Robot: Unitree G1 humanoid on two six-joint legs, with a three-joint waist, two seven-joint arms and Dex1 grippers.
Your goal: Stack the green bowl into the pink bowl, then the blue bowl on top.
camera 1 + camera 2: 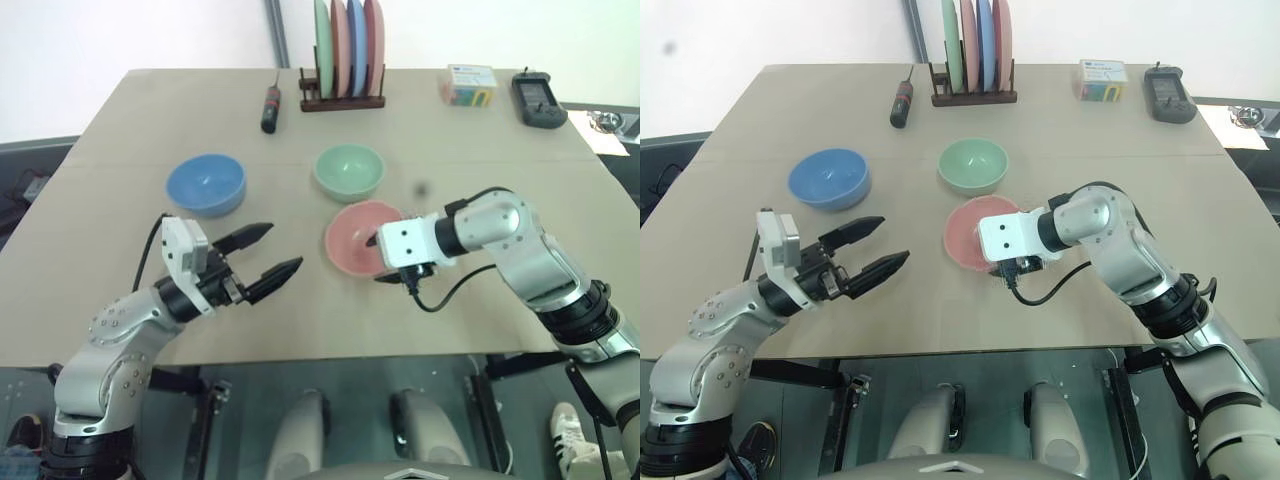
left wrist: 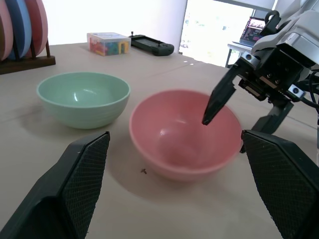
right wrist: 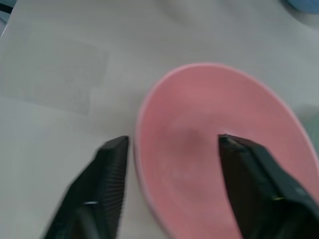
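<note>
Pink bowl (image 1: pixel 362 237): sits tilted, not flat on the tabletop (image 1: pixel 100 290), at centre frame in the head views, nothing in it yet.
Green bowl (image 1: pixel 349 171): just above the pink bowl in the frame, close to it but apart, empty and unstacked.
Blue bowl (image 1: pixel 206 184): at the left of centre, well apart from the other two, also untouched.
Right gripper (image 3: pixel 172 154): its fingers are spread astride the near rim of the pink bowl, one finger inside the bowl and one outside, with a gap to the wall on both sides; nothing is pinched.
Left gripper (image 1: pixel 266 252): hovers low over the tabletop to the left of the pink bowl, fingers spread wide and empty, pointing toward that bowl.
Risk, dragging: with the rim between the right fingers, a sideways pull-out would likely hook the wall and slide or tip the light pink bowl.
Risk, collision: a shoved pink bowl could knock the green bowl just beside it.
Risk, crowding: both arms aim at the same bowl; if the left closes in before the right clears, the fingers may clash.
Risk, order: the green bowl must go in first; taking the nearer blue one with the left arm would spoil the stack.
</note>
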